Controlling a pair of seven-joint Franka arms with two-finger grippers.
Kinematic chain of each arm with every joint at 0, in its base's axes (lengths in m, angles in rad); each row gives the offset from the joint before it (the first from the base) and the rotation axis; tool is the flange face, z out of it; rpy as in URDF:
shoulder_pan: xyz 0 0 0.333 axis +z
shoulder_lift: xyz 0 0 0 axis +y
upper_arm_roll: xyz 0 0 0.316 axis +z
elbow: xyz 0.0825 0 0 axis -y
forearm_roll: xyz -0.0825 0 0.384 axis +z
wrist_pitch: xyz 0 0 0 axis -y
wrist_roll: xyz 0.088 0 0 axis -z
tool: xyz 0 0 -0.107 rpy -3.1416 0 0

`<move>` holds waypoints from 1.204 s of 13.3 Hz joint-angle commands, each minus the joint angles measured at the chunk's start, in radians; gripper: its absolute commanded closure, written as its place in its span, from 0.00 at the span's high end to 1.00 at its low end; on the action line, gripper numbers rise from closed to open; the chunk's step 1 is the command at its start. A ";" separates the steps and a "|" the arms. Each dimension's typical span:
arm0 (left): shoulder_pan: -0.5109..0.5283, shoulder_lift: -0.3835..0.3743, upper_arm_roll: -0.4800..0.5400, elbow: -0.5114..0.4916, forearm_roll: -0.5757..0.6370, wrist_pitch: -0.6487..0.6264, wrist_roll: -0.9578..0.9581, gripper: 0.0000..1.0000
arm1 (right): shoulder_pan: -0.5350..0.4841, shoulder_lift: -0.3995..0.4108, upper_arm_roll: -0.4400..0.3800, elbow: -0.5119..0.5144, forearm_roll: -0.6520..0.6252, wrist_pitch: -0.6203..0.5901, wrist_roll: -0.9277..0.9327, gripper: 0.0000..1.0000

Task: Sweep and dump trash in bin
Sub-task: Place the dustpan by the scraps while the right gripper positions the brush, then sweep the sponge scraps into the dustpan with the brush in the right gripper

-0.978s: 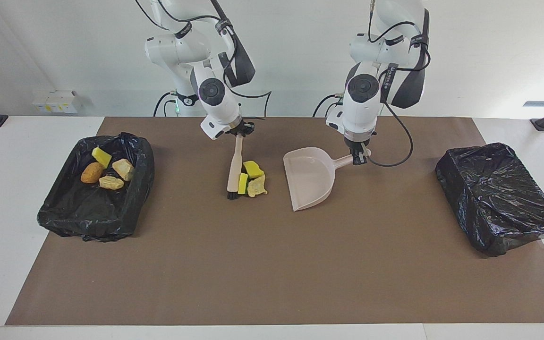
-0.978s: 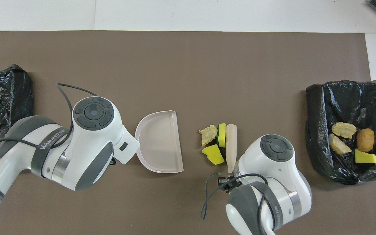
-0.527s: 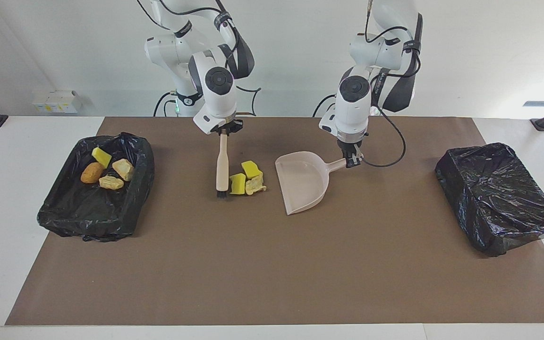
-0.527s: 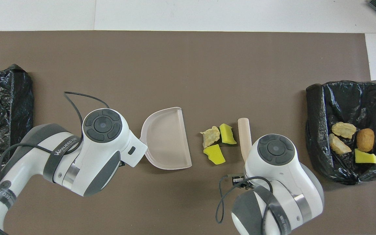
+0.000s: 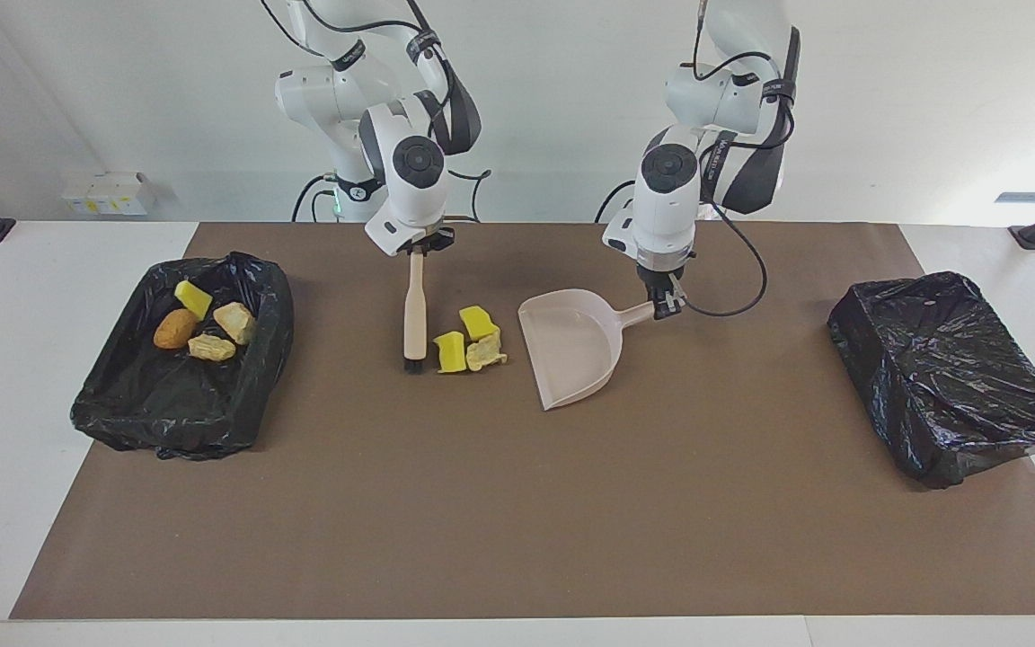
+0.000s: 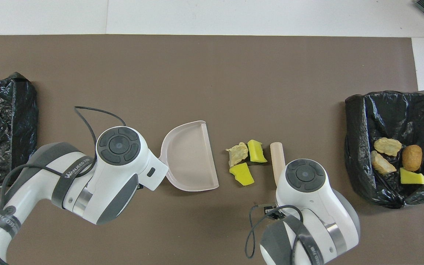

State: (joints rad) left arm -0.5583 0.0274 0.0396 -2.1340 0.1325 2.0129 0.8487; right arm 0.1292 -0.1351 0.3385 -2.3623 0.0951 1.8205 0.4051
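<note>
Risk here: right gripper (image 5: pixel 420 247) is clamped on the brush (image 5: pixel 412 313), left gripper (image 5: pixel 661 305) on the dustpan (image 5: pixel 571 346) handle, and the trash (image 5: pixel 470 339) between them could scatter past the pan's lip if swept fast.

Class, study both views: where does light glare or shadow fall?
Facing view: white sheen on the crinkled black plastic bin liner; soft shadow under the beige plastic dustpan. Overhead view: small dark shadow beside the bright yellow sponge chunks.
</note>
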 commanded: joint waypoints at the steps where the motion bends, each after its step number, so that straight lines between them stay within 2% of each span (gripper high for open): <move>1: -0.025 -0.049 0.010 -0.066 0.018 0.036 -0.020 0.00 | 0.012 0.008 0.004 -0.012 0.101 0.054 -0.029 0.00; 4: -0.066 -0.032 0.011 -0.090 0.018 0.076 -0.052 0.00 | 0.087 0.070 0.004 0.000 0.193 0.129 -0.029 0.00; 7: -0.058 -0.030 0.011 -0.113 0.018 0.147 -0.054 0.00 | 0.147 0.094 0.004 0.038 0.334 0.203 -0.034 0.00; 10: -0.054 -0.030 0.011 -0.122 0.018 0.185 -0.043 0.00 | 0.185 0.130 0.004 0.106 0.438 0.217 -0.022 0.00; 14: -0.029 -0.035 0.010 -0.162 0.018 0.289 -0.037 0.00 | 0.201 0.117 0.004 0.152 0.408 0.179 -0.031 0.00; 16: -0.020 -0.032 0.010 -0.162 0.013 0.314 -0.027 0.00 | 0.208 0.071 0.008 0.169 0.280 0.117 -0.031 0.00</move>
State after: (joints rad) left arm -0.5916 0.0182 0.0460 -2.2604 0.1331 2.2760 0.8142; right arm 0.3350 -0.0210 0.3430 -2.2134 0.4552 1.9879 0.3905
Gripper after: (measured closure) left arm 0.674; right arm 0.736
